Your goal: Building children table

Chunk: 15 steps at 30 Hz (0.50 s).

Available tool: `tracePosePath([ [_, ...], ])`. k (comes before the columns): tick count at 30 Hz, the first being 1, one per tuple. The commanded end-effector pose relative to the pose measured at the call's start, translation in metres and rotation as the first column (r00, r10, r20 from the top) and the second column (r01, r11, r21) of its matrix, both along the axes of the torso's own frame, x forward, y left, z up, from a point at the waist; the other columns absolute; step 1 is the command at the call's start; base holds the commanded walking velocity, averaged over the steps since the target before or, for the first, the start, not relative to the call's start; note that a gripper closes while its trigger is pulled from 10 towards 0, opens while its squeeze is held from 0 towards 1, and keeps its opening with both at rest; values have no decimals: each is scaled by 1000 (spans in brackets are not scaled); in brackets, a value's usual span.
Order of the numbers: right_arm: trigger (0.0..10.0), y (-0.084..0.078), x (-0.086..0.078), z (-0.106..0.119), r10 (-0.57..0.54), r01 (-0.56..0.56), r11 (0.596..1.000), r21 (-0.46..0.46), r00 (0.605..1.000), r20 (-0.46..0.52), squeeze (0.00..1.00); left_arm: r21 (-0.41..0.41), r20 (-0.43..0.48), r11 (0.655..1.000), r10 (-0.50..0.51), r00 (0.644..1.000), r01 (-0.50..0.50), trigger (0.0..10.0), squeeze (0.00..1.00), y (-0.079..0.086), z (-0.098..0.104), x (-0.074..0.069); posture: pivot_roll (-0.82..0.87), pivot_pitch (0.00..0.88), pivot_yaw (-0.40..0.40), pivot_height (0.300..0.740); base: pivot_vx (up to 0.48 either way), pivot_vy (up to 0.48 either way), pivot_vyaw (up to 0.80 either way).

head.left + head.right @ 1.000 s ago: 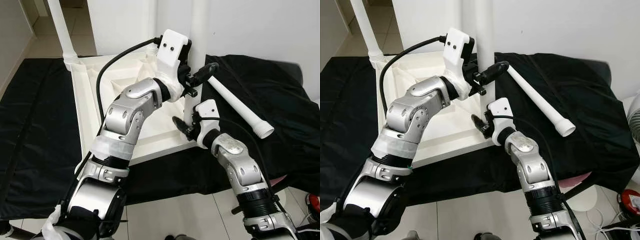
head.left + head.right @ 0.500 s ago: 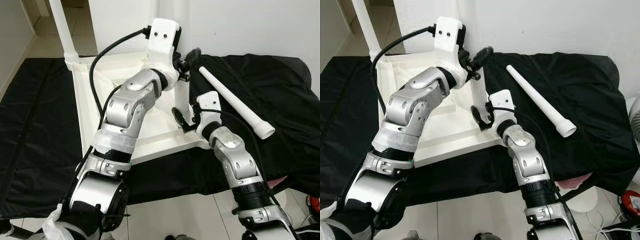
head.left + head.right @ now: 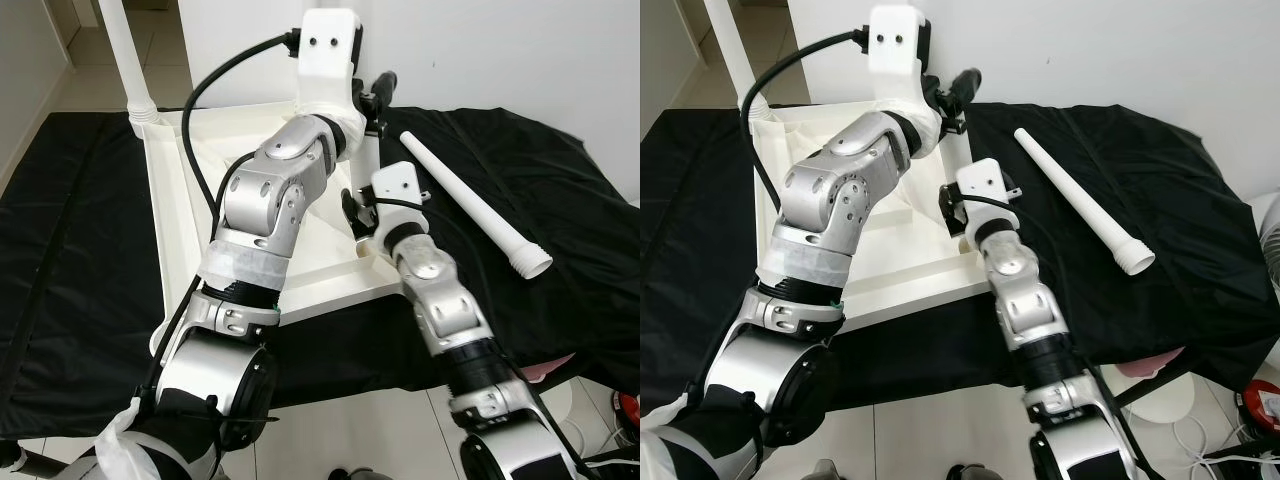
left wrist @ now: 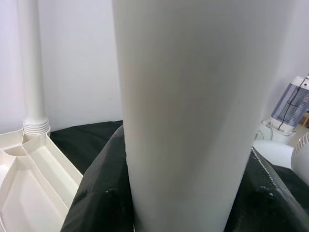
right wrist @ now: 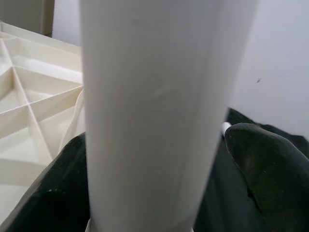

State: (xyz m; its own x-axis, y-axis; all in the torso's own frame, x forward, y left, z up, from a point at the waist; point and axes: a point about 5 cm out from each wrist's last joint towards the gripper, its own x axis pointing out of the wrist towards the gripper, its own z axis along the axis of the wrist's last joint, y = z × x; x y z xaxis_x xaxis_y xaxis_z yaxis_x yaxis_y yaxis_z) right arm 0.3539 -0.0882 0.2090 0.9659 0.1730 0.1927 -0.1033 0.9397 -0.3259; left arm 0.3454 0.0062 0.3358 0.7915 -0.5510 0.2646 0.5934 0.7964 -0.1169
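Note:
The white table top [image 3: 322, 291] lies upside down on a black cloth [image 3: 80, 250]. One white leg [image 3: 124, 60] stands at its far left corner. Another leg [image 4: 188, 111] stands upright at the near right corner. My left gripper [image 3: 378, 95] is shut on it high up, a black finger [image 4: 99, 205] pressed to each side. My right gripper [image 3: 357, 214] is open around the same leg [image 5: 154, 111] low down, near its base, with a finger [image 5: 270, 169] on each side. A loose white leg [image 3: 472, 207] lies on the cloth to the right.
A white wall stands close behind the table. Pale floor tiles [image 3: 350, 430] run along the cloth's near edge. A white fan [image 3: 1270, 235] and a red object [image 3: 1265, 402] sit at the far right, and a heater [image 4: 289, 99] beyond.
Both arms have swung round the upright leg, the left gripper rising and shifting left, the right wrist turning up closer to the leg. The loose leg has stayed put.

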Motion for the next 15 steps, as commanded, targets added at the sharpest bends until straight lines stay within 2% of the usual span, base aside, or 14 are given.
tracePosePath([
  [1, 10000, -4, 2, -1, -54, 54, 999, 3, 999, 5, 0, 0, 17, 1000, -15, 1000, 15, 10000, 0, -5, 7, -4, 59, 43, -60, 740, 0, 0, 0],
  [7, 10000, 1, 3, -1, -118, 118, 993, 5, 993, 17, 0, -7, 20, 1000, -16, 1000, 16, 10000, 0, -8, 12, -5, 56, 45, -62, 740, 0, 0, 0],
  [15, 10000, 9, 6, -3, -123, 123, 992, 1, 992, 34, 0, -20, 15, 1000, -17, 1000, 17, 10000, 0, -11, 16, -6, 59, 46, -68, 740, 0, 0, 0],
])
